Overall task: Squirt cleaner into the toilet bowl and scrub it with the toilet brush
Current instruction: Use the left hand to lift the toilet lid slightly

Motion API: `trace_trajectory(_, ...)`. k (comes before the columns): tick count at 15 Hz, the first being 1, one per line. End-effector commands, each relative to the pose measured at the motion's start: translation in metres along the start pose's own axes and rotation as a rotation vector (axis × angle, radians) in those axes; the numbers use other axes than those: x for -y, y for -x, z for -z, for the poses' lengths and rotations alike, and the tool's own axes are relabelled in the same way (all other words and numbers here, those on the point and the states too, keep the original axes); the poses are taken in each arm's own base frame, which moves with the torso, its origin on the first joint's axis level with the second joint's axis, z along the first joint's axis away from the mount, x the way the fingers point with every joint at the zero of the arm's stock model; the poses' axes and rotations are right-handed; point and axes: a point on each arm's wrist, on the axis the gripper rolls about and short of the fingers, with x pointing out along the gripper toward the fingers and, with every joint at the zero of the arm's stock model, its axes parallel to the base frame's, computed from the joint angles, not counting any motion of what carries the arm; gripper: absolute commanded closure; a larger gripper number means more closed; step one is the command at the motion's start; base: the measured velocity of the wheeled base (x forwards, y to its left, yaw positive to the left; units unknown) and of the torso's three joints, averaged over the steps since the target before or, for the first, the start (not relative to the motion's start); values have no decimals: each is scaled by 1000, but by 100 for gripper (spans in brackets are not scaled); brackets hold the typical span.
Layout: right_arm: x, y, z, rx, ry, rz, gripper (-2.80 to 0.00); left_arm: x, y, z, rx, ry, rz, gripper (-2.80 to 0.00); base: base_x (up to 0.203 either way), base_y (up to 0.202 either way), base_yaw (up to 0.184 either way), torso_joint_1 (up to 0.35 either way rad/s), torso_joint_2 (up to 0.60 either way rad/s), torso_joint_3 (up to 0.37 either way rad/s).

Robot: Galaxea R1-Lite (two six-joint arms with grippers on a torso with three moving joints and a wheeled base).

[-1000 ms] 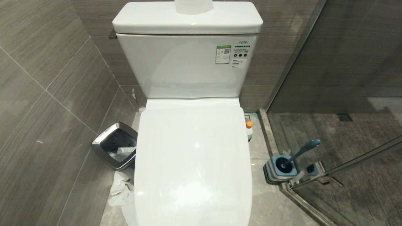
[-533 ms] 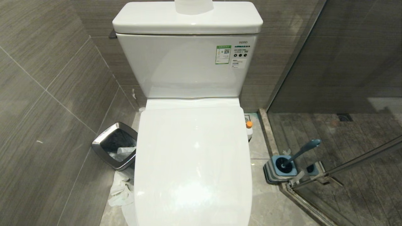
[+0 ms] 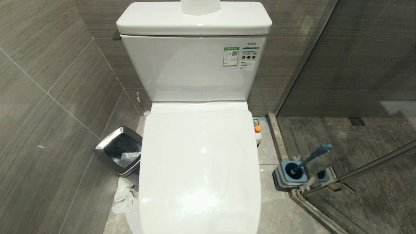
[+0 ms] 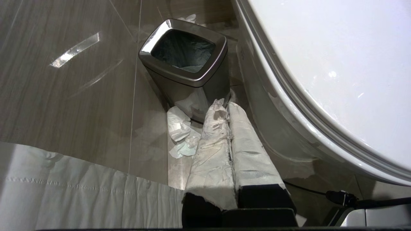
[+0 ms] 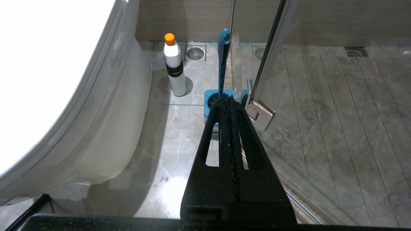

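The toilet's white lid (image 3: 200, 169) is down, so the toilet bowl is hidden beneath it. The cleaner (image 3: 257, 132), a white bottle with an orange cap, stands on the floor by the toilet's right side; the right wrist view shows the cleaner (image 5: 175, 65) too. The toilet brush (image 3: 310, 157) leans in its square blue holder (image 3: 292, 174) beside the glass door. My right gripper (image 5: 228, 100) is shut and empty, low and short of the toilet brush (image 5: 223, 61). My left gripper (image 4: 224, 104), fingers wrapped in white, is shut and empty near the bin. Neither arm shows in the head view.
A steel-rimmed waste bin (image 3: 121, 150) stands left of the toilet, with crumpled tissue (image 3: 125, 198) on the floor in front of it. A glass shower door (image 3: 357, 65) and its metal hinge (image 5: 260, 110) close off the right side. The tank (image 3: 195, 65) stands behind.
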Motion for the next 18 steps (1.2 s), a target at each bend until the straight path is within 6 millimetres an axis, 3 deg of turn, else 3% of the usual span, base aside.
trace_trajectory(1,0,-2,7,-25,0,2,0,-1,1,-5,16,-3,-1,0,0,0,0,0,0,0)
trace_trajectory(10,0,-2,7,-24,0,1,0,-11,43,-93,226,-60,-47,0,0,0,0,0,0,0)
trace_trajectory(15,0,-2,7,-24,0,1,0,-21,25,-160,162,-72,-55,0,0,0,0,0,0,0)
trace_trajectory(18,0,-2,7,-24,0,1,0,-27,0,-197,118,-78,-60,0,0,0,0,0,0,0)
